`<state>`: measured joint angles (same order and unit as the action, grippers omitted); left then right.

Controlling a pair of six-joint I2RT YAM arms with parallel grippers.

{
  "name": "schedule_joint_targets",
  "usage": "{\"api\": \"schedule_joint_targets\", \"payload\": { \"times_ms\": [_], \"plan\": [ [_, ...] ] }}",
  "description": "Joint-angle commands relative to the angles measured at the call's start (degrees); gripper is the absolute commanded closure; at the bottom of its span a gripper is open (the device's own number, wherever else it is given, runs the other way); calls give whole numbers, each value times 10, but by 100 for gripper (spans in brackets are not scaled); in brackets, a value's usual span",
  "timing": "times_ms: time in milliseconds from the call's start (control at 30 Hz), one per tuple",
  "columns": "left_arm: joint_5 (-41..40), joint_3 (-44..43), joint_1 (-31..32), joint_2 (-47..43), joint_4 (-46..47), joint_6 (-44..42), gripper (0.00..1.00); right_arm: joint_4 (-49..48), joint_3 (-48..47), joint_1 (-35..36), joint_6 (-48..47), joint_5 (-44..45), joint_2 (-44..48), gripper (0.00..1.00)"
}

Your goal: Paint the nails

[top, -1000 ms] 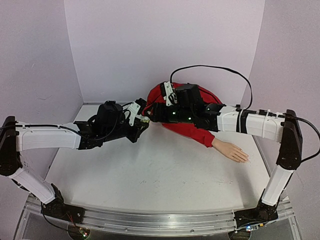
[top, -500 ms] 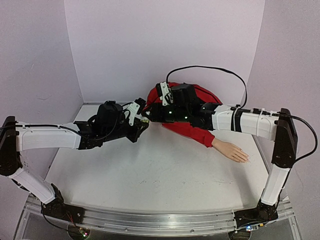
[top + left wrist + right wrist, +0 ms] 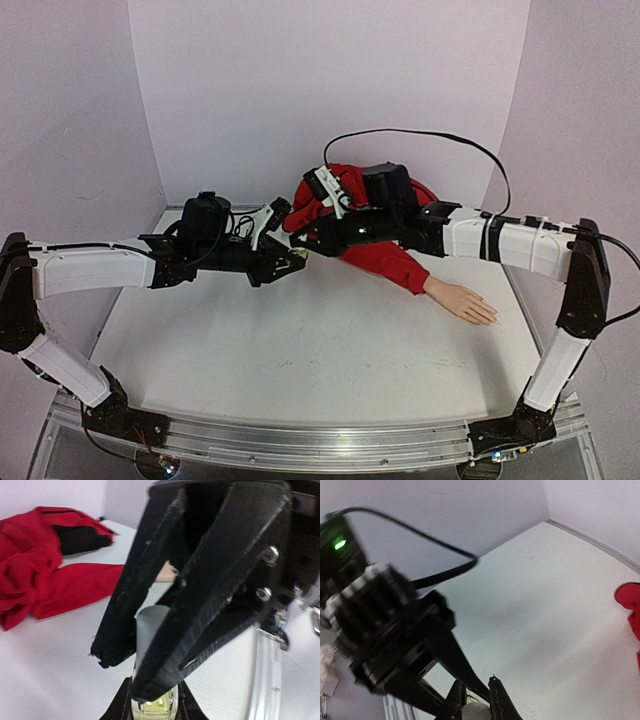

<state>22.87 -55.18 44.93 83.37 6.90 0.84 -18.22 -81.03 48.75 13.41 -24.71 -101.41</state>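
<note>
My left gripper (image 3: 288, 263) and right gripper (image 3: 303, 246) meet above the table's middle back. In the left wrist view my left gripper (image 3: 152, 713) is shut on a small clear yellowish bottle (image 3: 159, 703). The right gripper's black fingers (image 3: 200, 605) close on the bottle's white cap (image 3: 150, 630). In the right wrist view my right gripper (image 3: 476, 689) holds that white cap (image 3: 476, 711). The pale mannequin hand (image 3: 462, 301) lies palm down at the right, sticking out of the red jacket sleeve (image 3: 388, 258). Its nails are too small to make out.
The red jacket (image 3: 330, 200) is bunched at the back behind the grippers and also shows in the left wrist view (image 3: 45, 575). Pale walls close in the table (image 3: 300, 350) at the back and sides. The right arm's black cable (image 3: 420, 135) arches over the jacket.
The left wrist has turned and stretched out, its gripper now slightly further right and lower. The right wrist has turned and lifted. Both grippers stay together at the bottle.
</note>
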Motion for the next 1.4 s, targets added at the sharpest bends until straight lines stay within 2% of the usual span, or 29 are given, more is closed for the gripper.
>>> {"api": "schedule_joint_targets", "payload": {
  "times_ms": [0, 100, 233, 267, 333, 367, 433, 500, 567, 633, 667, 833, 1033, 1367],
  "plan": [
    [375, -40, -23, -21, 51, 9, 100, 1, 17, 1, -129, -320, 69, 100],
    [411, -44, -24, -14, 51, 14, 100, 2, 30, -8, -123, -350, 81, 100],
    [355, -47, -24, -2, 51, 29, 100, 1, 44, -8, -116, -307, 94, 100],
    [325, -47, -24, 0, 51, 33, 100, 1, 46, -8, -112, -278, 98, 93],
    [242, -41, -24, -3, 51, 37, 100, 2, 49, -9, -95, -189, 110, 64],
    [202, -37, -23, -5, 51, 35, 100, 2, 49, -8, -89, -141, 117, 56],
    [109, -25, -22, -15, 50, 33, 100, 3, 52, -9, -68, -40, 130, 34],
    [5, -11, -15, -30, 50, 21, 100, 2, 56, -9, -39, 50, 143, 21],
    [-130, 4, 7, -48, 49, 7, 100, 3, 58, -9, -10, 115, 151, 13],
    [-254, 11, 25, -58, 50, 1, 100, 4, 56, -8, 11, 140, 153, 11],
    [-273, 10, 29, -59, 50, 3, 100, 5, 54, -8, 17, 138, 152, 11],
    [-280, -4, 35, -42, 50, 9, 100, 4, 17, -4, 68, 141, 111, 12],
    [-285, -13, 41, -32, 51, 9, 100, -2, -44, 0, 129, 141, 36, 25],
    [-288, -15, 43, -27, 51, 8, 100, 0, -119, 6, 147, 99, -42, 34]
  ]
}}
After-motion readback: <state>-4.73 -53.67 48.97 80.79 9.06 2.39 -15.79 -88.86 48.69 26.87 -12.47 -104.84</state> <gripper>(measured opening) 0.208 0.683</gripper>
